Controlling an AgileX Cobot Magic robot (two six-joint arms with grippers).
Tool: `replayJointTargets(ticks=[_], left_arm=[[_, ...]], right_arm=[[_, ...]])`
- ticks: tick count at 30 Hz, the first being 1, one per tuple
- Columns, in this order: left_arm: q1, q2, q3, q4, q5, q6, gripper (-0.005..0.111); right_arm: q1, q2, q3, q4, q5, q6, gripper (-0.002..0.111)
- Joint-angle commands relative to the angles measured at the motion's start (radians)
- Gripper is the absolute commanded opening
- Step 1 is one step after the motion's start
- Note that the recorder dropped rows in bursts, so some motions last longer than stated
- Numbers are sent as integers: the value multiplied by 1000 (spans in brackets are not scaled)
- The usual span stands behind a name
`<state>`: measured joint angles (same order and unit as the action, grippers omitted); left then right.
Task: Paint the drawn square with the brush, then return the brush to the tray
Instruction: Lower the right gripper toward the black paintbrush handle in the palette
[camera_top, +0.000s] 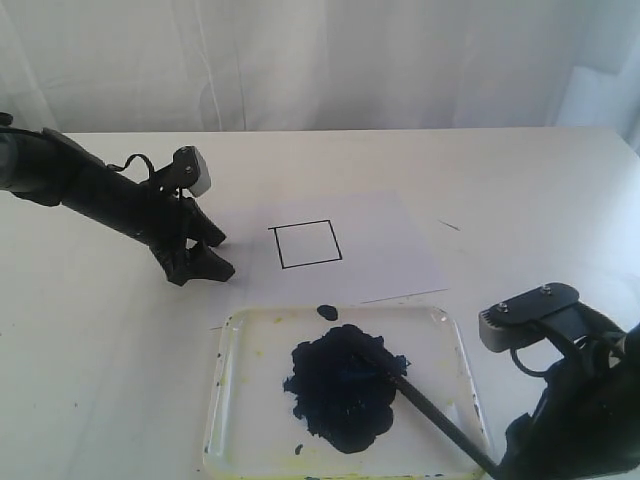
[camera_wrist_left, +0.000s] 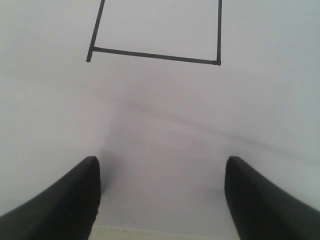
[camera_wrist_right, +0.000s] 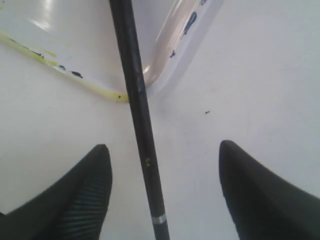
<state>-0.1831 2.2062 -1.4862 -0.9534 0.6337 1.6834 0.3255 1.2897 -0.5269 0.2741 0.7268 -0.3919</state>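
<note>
We see the thin black brush (camera_top: 420, 402) on the glossy clear tray (camera_top: 218, 390) — left gripper (camera_top: 205, 258) and right gripper (camera_wrist_right: 162, 155) spread, empty (right straddles the stick) — matte white table (camera_top: 100, 350).

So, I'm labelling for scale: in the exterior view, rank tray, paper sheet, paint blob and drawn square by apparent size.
1. tray, though nearer the camera, so its lead over the paper is unsure
2. paper sheet
3. paint blob
4. drawn square
</note>
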Motion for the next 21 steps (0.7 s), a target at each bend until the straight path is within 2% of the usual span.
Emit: replayJointTargets(ticks=[1,8,14,21], left_arm=[[-2,23,7,20,21,-8,72],[-2,23,7,20,21,-8,72],[-2,23,7,20,21,-8,72],[-2,23,7,20,21,-8,72]], right_arm=[[2,-2,62,62,-85,-113,58],[2,-2,101,165,-177,-190,58],[2,2,137,171,-199,-218,52],[2,19,150,179,-240,-236,52]])
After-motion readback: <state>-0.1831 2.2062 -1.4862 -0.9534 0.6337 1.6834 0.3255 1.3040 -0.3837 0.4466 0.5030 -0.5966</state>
